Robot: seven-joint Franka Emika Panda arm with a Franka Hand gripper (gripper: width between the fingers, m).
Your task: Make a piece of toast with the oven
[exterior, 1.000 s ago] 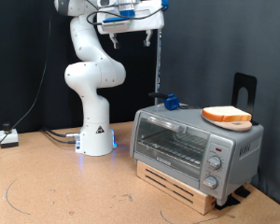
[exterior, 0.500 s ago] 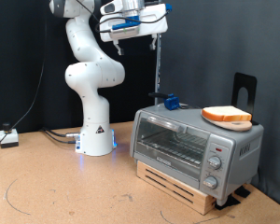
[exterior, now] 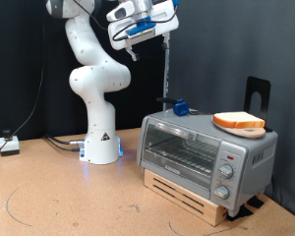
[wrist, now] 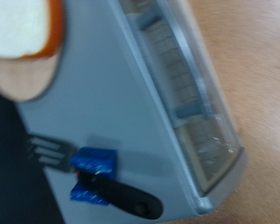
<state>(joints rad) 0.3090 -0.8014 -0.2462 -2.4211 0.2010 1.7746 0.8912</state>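
The piece of toast (exterior: pixel 238 121) lies on a round wooden board on top of the oven (exterior: pixel 202 157), at the oven's right end in the exterior view. The oven's glass door (exterior: pixel 177 152) is closed. My gripper (exterior: pixel 146 39) hangs high near the exterior view's top, well above and left of the oven, tilted, with nothing visible between its fingers. The wrist view looks down on the oven top (wrist: pixel 112 112), the glass door (wrist: pixel 187 93), the toast (wrist: pixel 23 26) and the board (wrist: pixel 28 79); no fingers show there.
A blue-wrapped fork with a black handle (wrist: pixel 98 177) lies on the oven top (exterior: pixel 179 106). The oven stands on a wooden slatted base (exterior: pixel 187 195). A thin pole (exterior: pixel 167 74) rises behind the oven, a black stand (exterior: pixel 256 93) behind the toast. Cables (exterior: pixel 5 145) lie at far left.
The hand has tilted, its wrist swinging toward the exterior view's left. Toast, board and oven have not moved.
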